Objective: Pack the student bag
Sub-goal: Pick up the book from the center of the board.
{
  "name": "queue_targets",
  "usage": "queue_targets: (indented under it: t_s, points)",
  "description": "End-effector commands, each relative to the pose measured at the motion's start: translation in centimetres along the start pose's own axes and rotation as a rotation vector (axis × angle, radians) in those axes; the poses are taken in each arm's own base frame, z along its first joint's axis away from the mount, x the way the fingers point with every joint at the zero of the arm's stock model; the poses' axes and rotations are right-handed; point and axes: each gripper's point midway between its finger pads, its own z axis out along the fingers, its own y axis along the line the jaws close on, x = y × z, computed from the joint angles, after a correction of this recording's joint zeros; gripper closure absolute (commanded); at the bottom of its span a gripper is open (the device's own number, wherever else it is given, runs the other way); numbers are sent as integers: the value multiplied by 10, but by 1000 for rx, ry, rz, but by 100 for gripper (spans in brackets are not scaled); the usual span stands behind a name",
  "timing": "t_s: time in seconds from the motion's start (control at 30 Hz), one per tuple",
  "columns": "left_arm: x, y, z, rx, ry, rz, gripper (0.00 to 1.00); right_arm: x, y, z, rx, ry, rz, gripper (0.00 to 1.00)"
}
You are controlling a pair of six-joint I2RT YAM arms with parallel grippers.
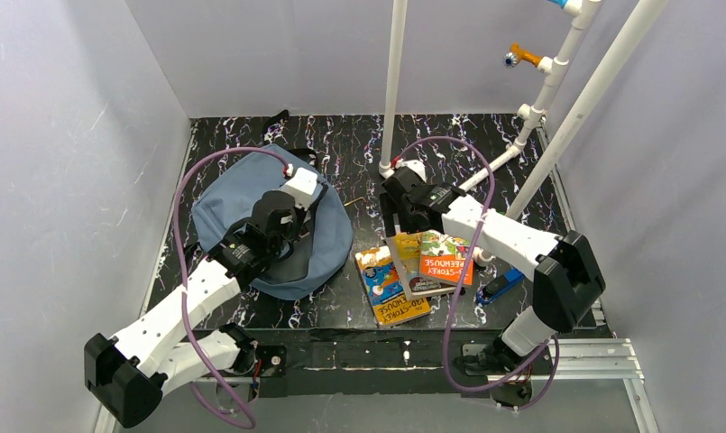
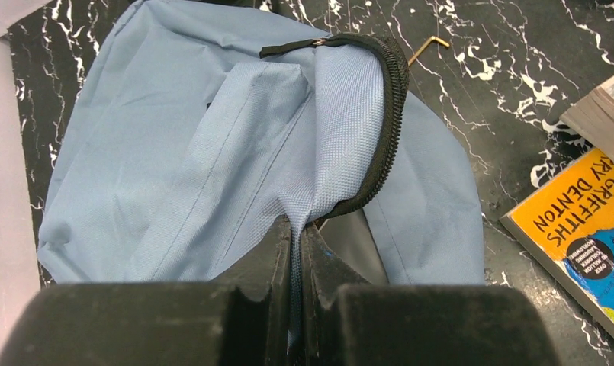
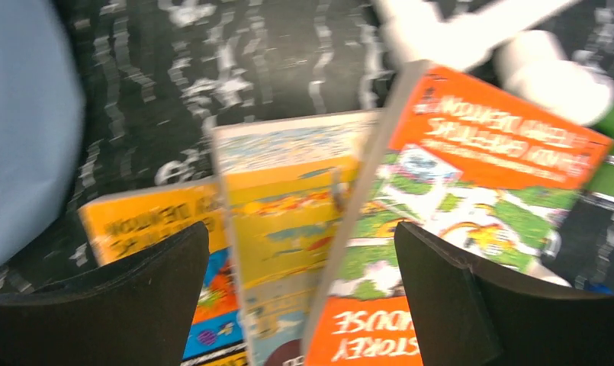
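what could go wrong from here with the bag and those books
The left gripper pinches only a thin fold of the student bag by its zipper; the fabric may slip and the mouth sag shut. The right gripper is open over overlapping books, so closing could catch two or shove the orange book aside.

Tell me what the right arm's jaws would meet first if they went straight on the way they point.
Most likely the yellow middle book, close to the edge of the orange book; the view is blurred, so depth is uncertain.
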Motion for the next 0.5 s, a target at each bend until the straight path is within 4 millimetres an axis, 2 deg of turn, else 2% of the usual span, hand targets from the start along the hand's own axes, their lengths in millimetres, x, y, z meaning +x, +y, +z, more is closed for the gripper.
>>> queue_targets:
  t_s: [0.0, 0.07, 0.13, 0.2, 0.3, 0.4, 0.47]
  points:
    - [-18, -7, -7, 60, -28, -21, 100, -15, -55, -3, 282, -16, 13, 2]
    - [-19, -13, -9, 98, -33, -19, 93, -14, -52, -1, 264, -14, 6, 2]
    - [-19, -16, -12, 117, -41, -21, 92, -12, -51, 1, 249, -15, 0, 2]
    - [-19, -15, -12, 115, -45, -23, 92, -10, -59, 1, 286, -25, -4, 2]
    - [-20, -19, -14, 143, -51, -21, 85, -10, -76, -1, 380, -50, -6, 2]
    - [-21, -22, -13, 155, -54, -24, 91, -24, -81, -3, 440, -107, 44, 2]
    - [-20, -22, -12, 151, -47, -22, 94, -31, -81, 3, 489, -122, 90, 2]
